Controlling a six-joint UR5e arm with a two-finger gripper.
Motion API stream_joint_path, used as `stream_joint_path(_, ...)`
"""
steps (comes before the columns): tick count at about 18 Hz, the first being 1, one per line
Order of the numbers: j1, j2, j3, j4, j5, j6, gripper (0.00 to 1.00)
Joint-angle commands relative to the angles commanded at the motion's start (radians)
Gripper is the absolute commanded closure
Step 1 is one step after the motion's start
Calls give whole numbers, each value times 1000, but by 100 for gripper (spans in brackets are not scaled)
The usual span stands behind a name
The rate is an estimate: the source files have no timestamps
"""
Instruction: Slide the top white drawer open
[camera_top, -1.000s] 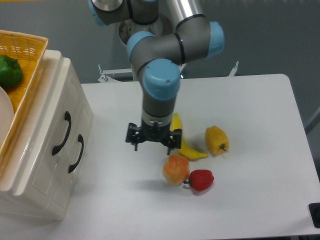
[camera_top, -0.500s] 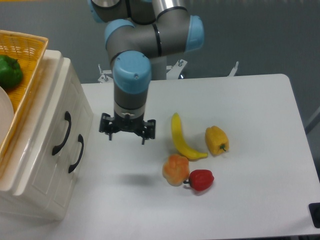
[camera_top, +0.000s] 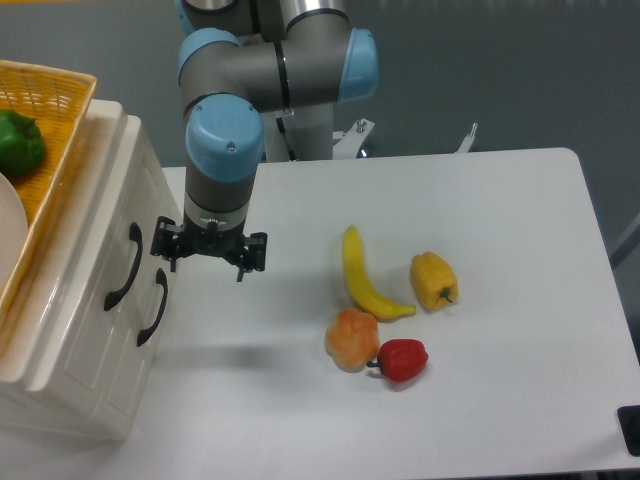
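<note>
At the far left stands a glossy cream-white cabinet (camera_top: 95, 330) with a yellow wicker basket (camera_top: 45, 120) on its top; a green vegetable (camera_top: 18, 143) and the edge of a white plate (camera_top: 8, 230) show inside the basket. The cabinet front faces right, toward the open tabletop (camera_top: 500, 220). The top white drawer (camera_top: 105, 250) is the upper of two panels on that front, and it looks fully shut. Its curved black handle (camera_top: 123, 266) runs along the width of the panel, so its long axis lies nearly horizontal in the scene. The lower drawer's handle (camera_top: 153, 307) sits just beside it, a little lower and to the right.

Just right of the cabinet hangs the robot's gripper (camera_top: 208, 250), pointing downward above the tabletop, with its jaws spread apart and holding nothing. Its left fingertip is near the cabinet front but not touching it. The top drawer's handle therefore lies to the left of the jaws and slightly lower; by my judgement the jaws must travel left and hook that upper handle, not the lower one, then pull rightward.

Further right on the tabletop, well apart from the gripper, lie a banana (camera_top: 365, 278), an orange-coloured fruit (camera_top: 351, 338), a red pepper (camera_top: 402, 360) and a yellow pepper (camera_top: 434, 280).
</note>
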Motion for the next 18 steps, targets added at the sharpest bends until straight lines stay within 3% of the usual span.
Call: stream_joint_path(18,-11,-6,23,-6,-80,-3,0)
